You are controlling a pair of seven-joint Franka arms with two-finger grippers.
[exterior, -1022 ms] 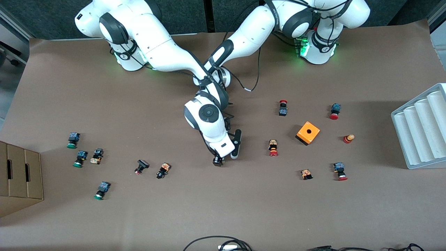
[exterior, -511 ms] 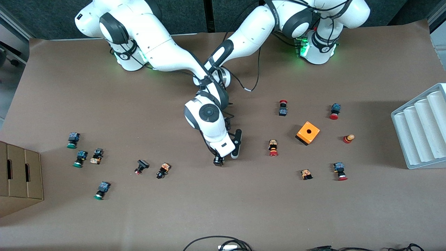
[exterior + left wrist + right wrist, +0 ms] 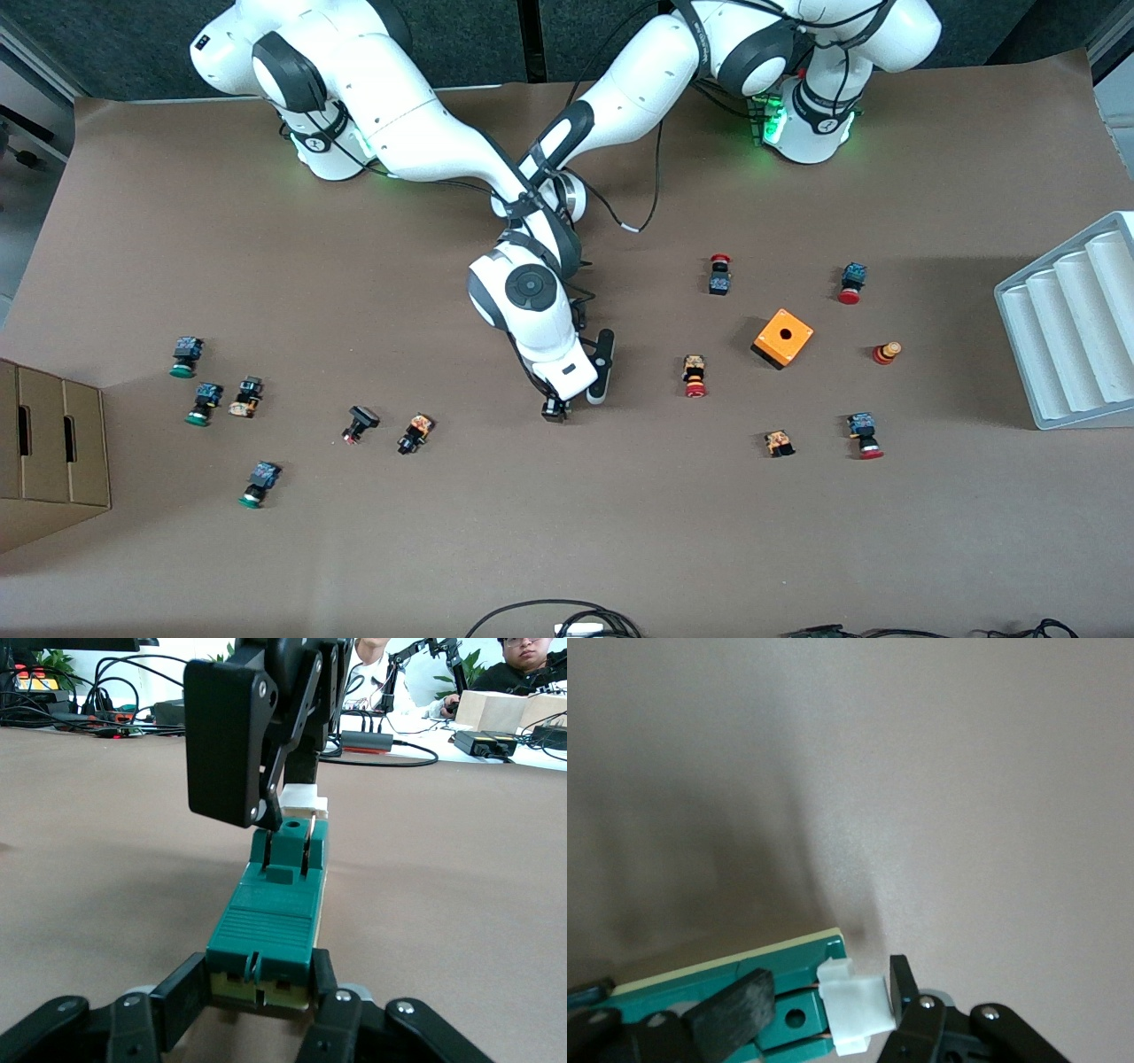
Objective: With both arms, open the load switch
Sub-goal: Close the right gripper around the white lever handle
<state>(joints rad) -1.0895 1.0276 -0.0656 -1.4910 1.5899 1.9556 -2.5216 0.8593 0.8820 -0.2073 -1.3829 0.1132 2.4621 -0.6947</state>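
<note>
The load switch (image 3: 270, 930) is a slim dark green block with a white tab (image 3: 304, 799) at one end, held up off the brown table mid-way between the arms. My left gripper (image 3: 259, 988) is shut on the block's plain end, one finger on each side. My right gripper (image 3: 819, 1005) comes down on the tab end (image 3: 855, 1005). One finger (image 3: 731, 1014) rests on the green body and the other (image 3: 904, 992) sits against the tab's outer face. In the front view the right hand (image 3: 555, 409) covers the switch and the left gripper.
Small push buttons lie scattered toward both ends of the table, one (image 3: 695, 376) near the hands. An orange cube (image 3: 783, 338) and a white ribbed tray (image 3: 1072, 328) sit toward the left arm's end. A cardboard box (image 3: 49, 443) stands at the right arm's end.
</note>
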